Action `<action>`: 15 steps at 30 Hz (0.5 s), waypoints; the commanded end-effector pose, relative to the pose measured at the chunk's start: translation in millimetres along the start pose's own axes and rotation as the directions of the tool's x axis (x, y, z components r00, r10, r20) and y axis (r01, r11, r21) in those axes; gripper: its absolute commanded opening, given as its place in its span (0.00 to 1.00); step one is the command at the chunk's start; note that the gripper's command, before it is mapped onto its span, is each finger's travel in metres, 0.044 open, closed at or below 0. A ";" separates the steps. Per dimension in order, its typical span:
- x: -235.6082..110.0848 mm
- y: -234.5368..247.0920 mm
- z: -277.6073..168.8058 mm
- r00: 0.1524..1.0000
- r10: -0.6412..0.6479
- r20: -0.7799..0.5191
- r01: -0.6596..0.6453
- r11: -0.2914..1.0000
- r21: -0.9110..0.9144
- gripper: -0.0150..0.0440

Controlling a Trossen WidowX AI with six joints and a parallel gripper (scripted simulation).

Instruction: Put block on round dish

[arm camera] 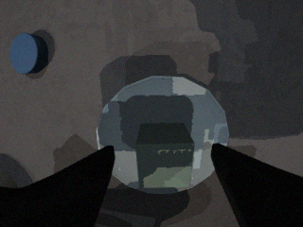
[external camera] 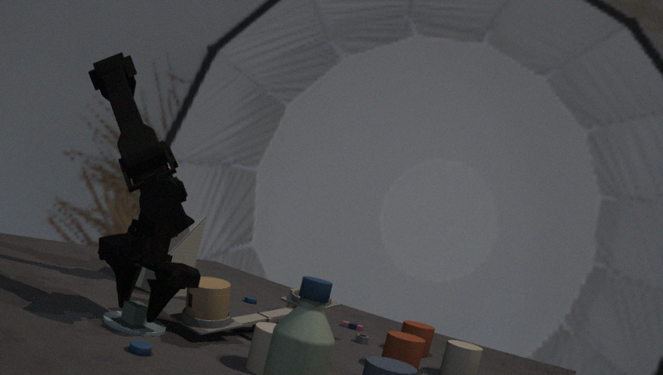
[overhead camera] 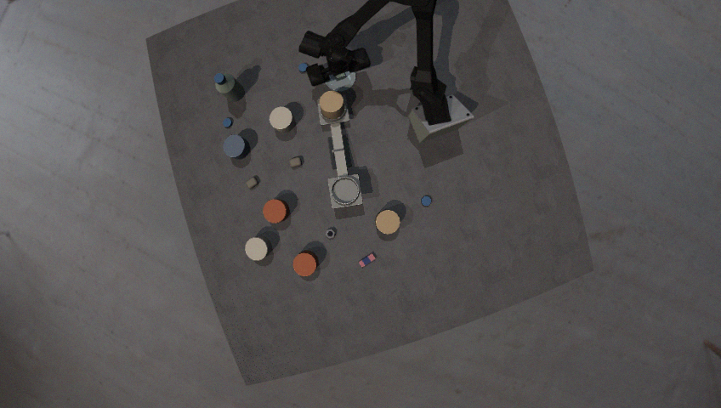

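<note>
The greenish block stands on the pale round dish. My gripper is open and low over the dish, with one finger on each side of the block and a gap beside it in the wrist view. A tan cup stands on the end of the balance close to the dish. The other end's round pan holds no cup. A second tan cup stands on the table beyond that end. No cup is above the dish.
A blue disc lies beside the dish. A green bottle, a cream cylinder and a blue-grey cylinder stand left of the balance in the top view. Red cylinders stand farther off.
</note>
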State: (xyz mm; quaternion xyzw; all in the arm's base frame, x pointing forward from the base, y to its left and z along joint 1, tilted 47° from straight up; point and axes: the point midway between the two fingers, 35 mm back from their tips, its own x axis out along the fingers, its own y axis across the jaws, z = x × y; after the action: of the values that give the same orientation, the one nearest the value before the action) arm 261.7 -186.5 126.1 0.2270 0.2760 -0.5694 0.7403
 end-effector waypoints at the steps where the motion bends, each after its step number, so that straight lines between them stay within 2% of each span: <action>1: -9.2 1.1 -0.1 1.000 0.000 -0.002 0.000 1.000 0.002 1.00; 5: -54.3 -0.1 -2.0 1.000 0.000 -0.009 0.000 1.000 -0.006 1.00; 11: -58.5 -0.4 -2.1 1.000 0.000 -0.009 -0.001 1.000 -0.007 1.00; 15: -90.1 -1.8 -1.5 1.000 0.006 -0.008 -0.006 1.000 -0.011 1.00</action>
State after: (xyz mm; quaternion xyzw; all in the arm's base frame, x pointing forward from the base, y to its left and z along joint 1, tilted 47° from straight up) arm 245.3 -136.3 164.5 0.2232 0.2920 -0.5680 0.7364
